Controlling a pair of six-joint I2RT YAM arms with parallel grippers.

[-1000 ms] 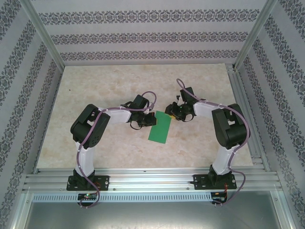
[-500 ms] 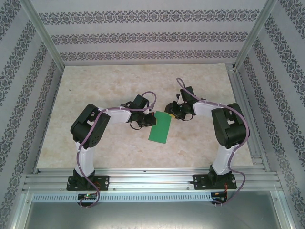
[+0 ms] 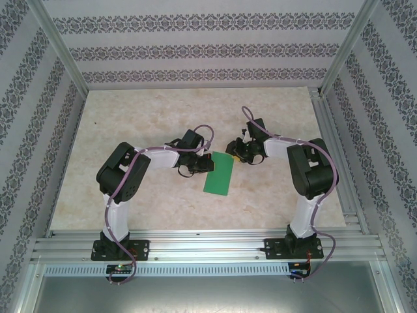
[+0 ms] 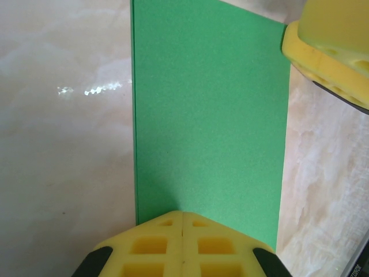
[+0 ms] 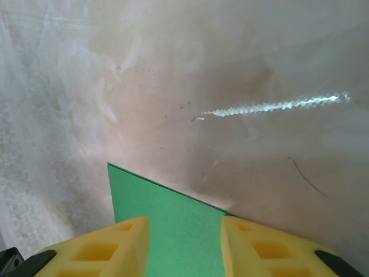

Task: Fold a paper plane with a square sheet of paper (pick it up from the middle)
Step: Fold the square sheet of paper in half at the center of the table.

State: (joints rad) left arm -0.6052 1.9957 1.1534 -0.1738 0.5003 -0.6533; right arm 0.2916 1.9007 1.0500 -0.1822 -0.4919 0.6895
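Seen from above, the two arms rise from their bases on the metal frame [image 3: 195,244] at the near edge and bend inward over the marbled table [image 3: 130,117]. Between them the green paper [image 3: 218,175] lies flat on the table as a long narrow rectangle, its long sides running near to far with the far end leaning a little to the right. The near end lies bare, and both grippers are at the far end. The left gripper [image 3: 201,164] reaches in from the left and touches the paper's left side. The right gripper [image 3: 232,155] comes from the right to the far right corner. In the left wrist view, the left gripper's [image 4: 183,216] yellow fingers [image 4: 150,245] are closed pad to pad, with only a thin seam between them. Their tips sit over the paper's [image 4: 210,115] face. The sheet stays flat, so they seem to rest on it rather than pinch it, though the contact itself is hidden. From there the paper stretches away smooth and uncreased, and a yellow finger of the right gripper [image 4: 326,49] stands at its far right corner. In the right wrist view, the right gripper's [image 5: 185,222] fingers [image 5: 109,248] are parted and hold nothing. They straddle a strip of the paper [image 5: 173,222], whose corner juts past them onto bare table. Whether their tips touch the sheet cannot be told. Beyond the grippers the table runs bare to the patterned wall [image 3: 208,52].
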